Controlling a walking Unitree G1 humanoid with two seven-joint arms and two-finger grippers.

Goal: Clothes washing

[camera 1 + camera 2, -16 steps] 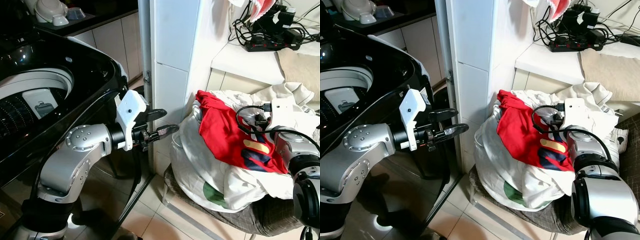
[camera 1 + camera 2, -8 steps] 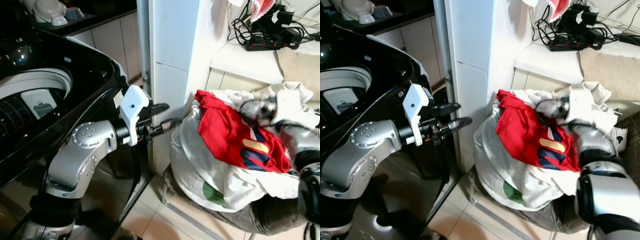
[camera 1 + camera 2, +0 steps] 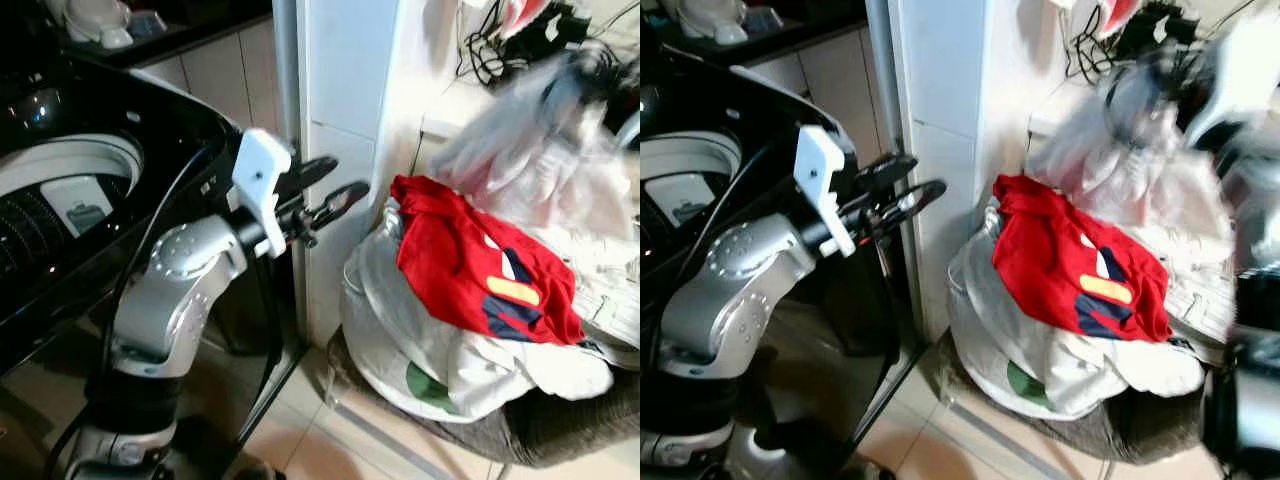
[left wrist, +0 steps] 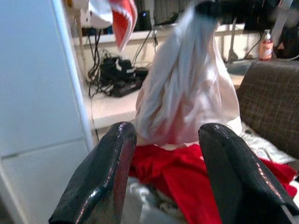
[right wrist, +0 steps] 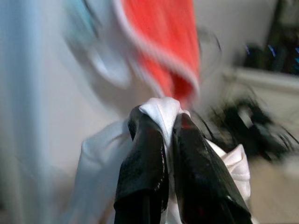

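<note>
A heap of laundry (image 3: 420, 330) lies on a woven seat, with a red garment (image 3: 470, 260) on top. My right gripper (image 5: 162, 116) is shut on a white garment (image 3: 530, 140), which hangs stretched and blurred above the heap, up by the shelf. The same white garment (image 4: 187, 88) hangs beyond my left gripper's fingers (image 4: 107, 158). My left gripper (image 3: 325, 190) is open and holds nothing, raised between the washer and the heap. The black top-loading washing machine (image 3: 150, 120) stands at the left with its lid open and its drum (image 3: 60, 190) showing.
A white pillar (image 3: 350, 80) stands between the washer and the heap. A shelf behind carries a power strip and tangled cables (image 3: 500, 40). Bowls (image 3: 95, 20) sit on the counter behind the washer. Tiled floor (image 3: 300, 440) lies in front.
My right arm has swung up fast from the heap, pulling the white garment up with it. My left gripper has risen a little and tilted upward, still open.
</note>
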